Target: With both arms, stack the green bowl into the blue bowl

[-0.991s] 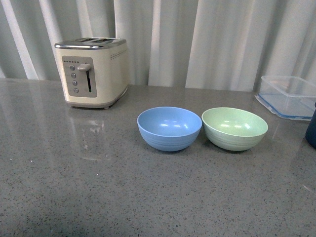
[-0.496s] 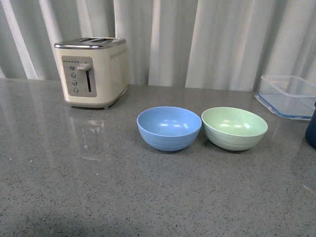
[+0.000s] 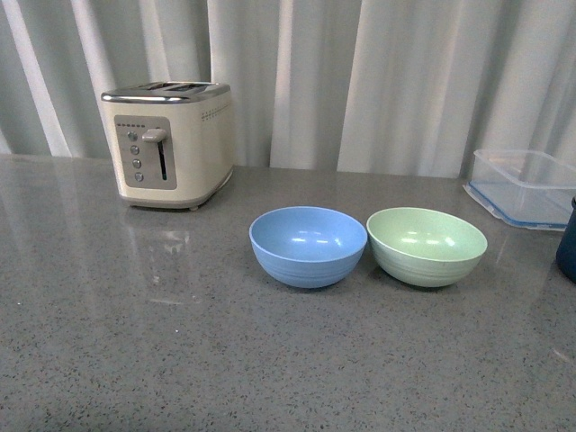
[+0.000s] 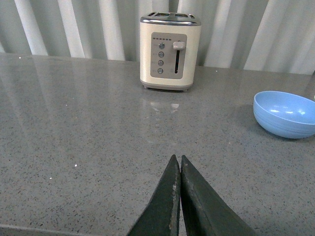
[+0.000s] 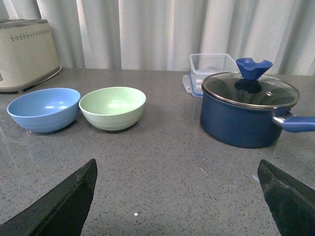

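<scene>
The blue bowl (image 3: 308,245) and the green bowl (image 3: 427,245) stand upright side by side on the grey counter, almost touching, blue on the left. Both are empty. Neither arm shows in the front view. In the left wrist view my left gripper (image 4: 177,158) is shut and empty, low over the counter, well short of the blue bowl (image 4: 285,113). In the right wrist view my right gripper (image 5: 177,164) is wide open and empty, with the green bowl (image 5: 112,107) and blue bowl (image 5: 44,109) ahead of it.
A cream toaster (image 3: 167,142) stands at the back left. A clear plastic container (image 3: 526,186) sits at the back right. A dark blue pot with a glass lid (image 5: 250,109) stands right of the green bowl, its edge showing in the front view (image 3: 567,243). A curtain hangs behind.
The whole scene sits a little lower in the front view than before; the bowls keep their places relative to each other and the toaster.
</scene>
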You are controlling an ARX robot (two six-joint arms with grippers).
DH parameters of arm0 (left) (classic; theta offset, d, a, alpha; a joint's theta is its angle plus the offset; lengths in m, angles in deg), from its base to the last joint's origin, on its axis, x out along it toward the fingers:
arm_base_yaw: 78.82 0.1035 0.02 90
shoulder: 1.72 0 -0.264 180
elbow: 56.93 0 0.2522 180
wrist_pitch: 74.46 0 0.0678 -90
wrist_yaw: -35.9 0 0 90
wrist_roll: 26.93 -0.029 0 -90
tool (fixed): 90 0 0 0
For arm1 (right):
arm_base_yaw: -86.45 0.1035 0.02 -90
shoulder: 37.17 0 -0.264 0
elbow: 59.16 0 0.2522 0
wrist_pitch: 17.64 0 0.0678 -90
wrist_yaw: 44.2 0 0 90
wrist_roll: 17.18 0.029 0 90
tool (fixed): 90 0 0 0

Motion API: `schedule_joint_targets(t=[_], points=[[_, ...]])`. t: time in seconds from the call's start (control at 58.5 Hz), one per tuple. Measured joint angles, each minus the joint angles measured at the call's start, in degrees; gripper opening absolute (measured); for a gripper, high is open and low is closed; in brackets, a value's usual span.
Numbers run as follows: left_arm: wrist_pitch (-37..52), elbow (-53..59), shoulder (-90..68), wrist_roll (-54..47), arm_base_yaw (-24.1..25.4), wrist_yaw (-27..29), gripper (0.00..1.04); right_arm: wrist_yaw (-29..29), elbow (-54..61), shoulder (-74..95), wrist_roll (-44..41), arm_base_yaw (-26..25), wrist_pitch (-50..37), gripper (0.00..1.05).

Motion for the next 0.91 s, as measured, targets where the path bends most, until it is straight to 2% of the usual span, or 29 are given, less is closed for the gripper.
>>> schedule_joint_targets(t=[0.581, 0.701, 0.906], points=[[-9.9, 0.0, 9.9, 0.0, 0.0, 0.0, 0.04, 0.0, 0.0, 0.0, 0.0, 0.0, 0.0, 0.95], [-19.5, 0.0, 18.1, 0.0, 0.0, -0.1, 0.04, 0.0, 0.0, 0.0, 0.0, 0.0, 0.0, 0.95], [-19.9, 0.0, 19.6, 0.0, 0.0, 0.0, 0.04, 0.0, 0.0, 0.0, 0.0, 0.0, 0.0, 0.95]])
